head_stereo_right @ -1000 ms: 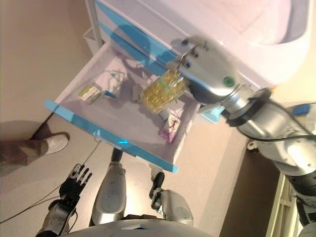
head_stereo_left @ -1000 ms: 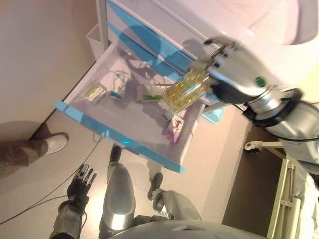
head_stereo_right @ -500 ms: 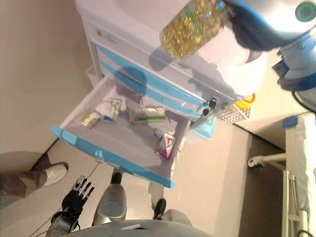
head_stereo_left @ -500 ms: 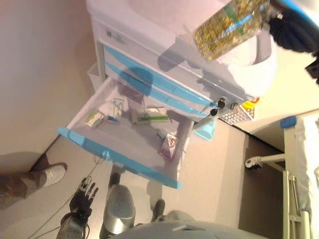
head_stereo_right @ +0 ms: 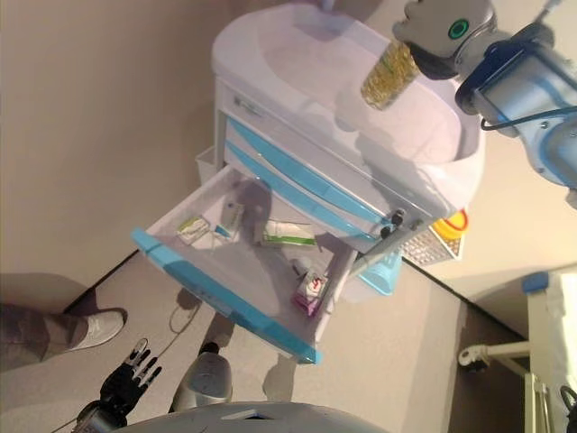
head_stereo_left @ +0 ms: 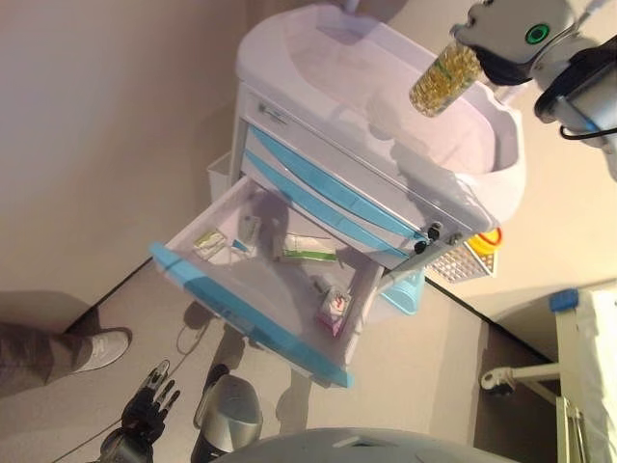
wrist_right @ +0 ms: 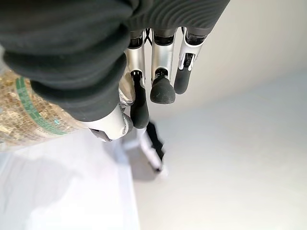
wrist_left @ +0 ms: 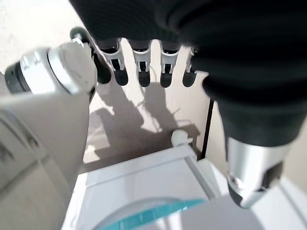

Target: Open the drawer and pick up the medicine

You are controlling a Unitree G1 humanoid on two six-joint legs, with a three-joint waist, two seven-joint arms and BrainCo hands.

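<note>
My right hand (head_stereo_left: 506,34) is shut on a clear medicine bottle (head_stereo_left: 445,79) full of yellow capsules and holds it above the white top tray (head_stereo_left: 386,87) of the medical cart. The bottle also shows in the right wrist view (wrist_right: 29,115), next to my curled fingers (wrist_right: 160,86). The cart's bottom drawer (head_stereo_left: 198,275), with a blue front, stands pulled out. Inside it lie small medicine boxes (head_stereo_left: 208,242), a white and green box (head_stereo_left: 308,250) and a pink packet (head_stereo_left: 335,307). My left hand (head_stereo_left: 145,410) hangs low near the floor, fingers straight and empty.
A person's leg and white shoe (head_stereo_left: 92,349) stand on the floor left of the drawer. A yellow and white basket (head_stereo_left: 463,256) hangs on the cart's right side. A white bed frame (head_stereo_left: 578,386) stands at the lower right. A wall runs behind the cart.
My right hand lifted the capsule bottle out of the drawer and carried it up over the cart's top tray. The camera has tilted up, so the whole cart now shows.
</note>
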